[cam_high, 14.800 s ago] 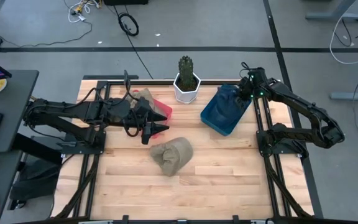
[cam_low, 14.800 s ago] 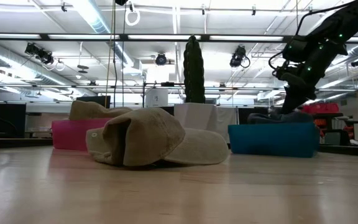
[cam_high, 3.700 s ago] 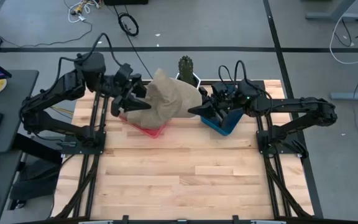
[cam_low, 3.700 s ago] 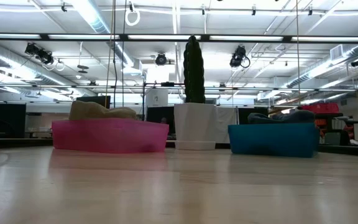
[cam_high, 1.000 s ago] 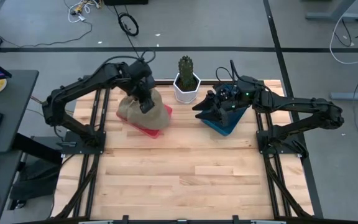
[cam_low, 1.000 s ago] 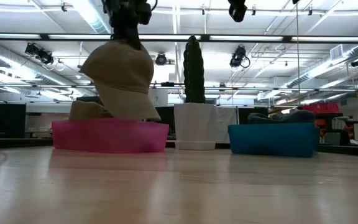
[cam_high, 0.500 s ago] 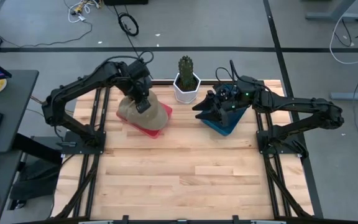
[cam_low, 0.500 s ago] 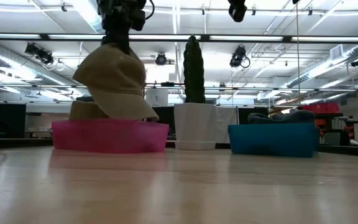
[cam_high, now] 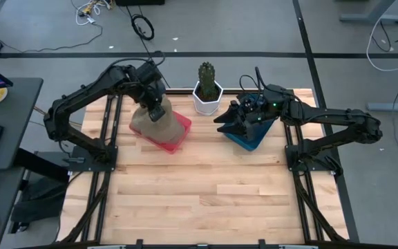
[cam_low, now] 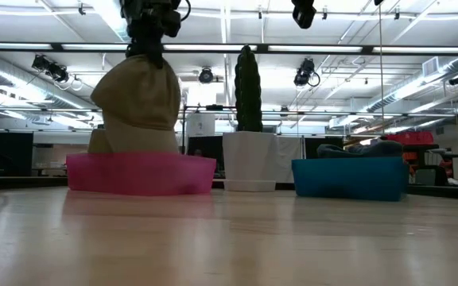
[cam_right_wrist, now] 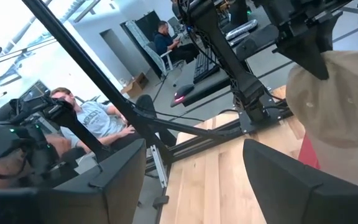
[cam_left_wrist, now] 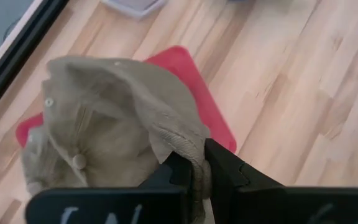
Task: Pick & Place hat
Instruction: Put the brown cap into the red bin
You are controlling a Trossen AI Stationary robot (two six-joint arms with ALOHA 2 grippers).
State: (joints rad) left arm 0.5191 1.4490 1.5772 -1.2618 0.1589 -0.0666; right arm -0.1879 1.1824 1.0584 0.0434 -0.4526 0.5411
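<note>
Lowered since a second ago, the tan hat (cam_high: 159, 124) now hangs with its lower edge inside the pink bin (cam_high: 177, 138), where earlier it hung clear above the rim. Left gripper (cam_high: 155, 111) stands over the bin at about 11 o'clock on the table (cam_high: 206, 200), its jaws pinched shut on a fold of the hat's fabric, as the left wrist view shows (cam_left_wrist: 191, 171). In the low view the hat (cam_low: 137, 99) drapes from the gripper (cam_low: 151, 40) down behind the bin's front wall (cam_low: 141, 175), beside a second tan hat (cam_low: 100, 141) already lying in the bin. Right gripper (cam_high: 221, 122) hovers at about 1 o'clock, just beside the blue bin (cam_high: 249, 138), jaws spread wide and empty. Between the bins stands a white pot with a cactus (cam_high: 206, 90). People sit in the room beyond (cam_right_wrist: 89, 118).
</note>
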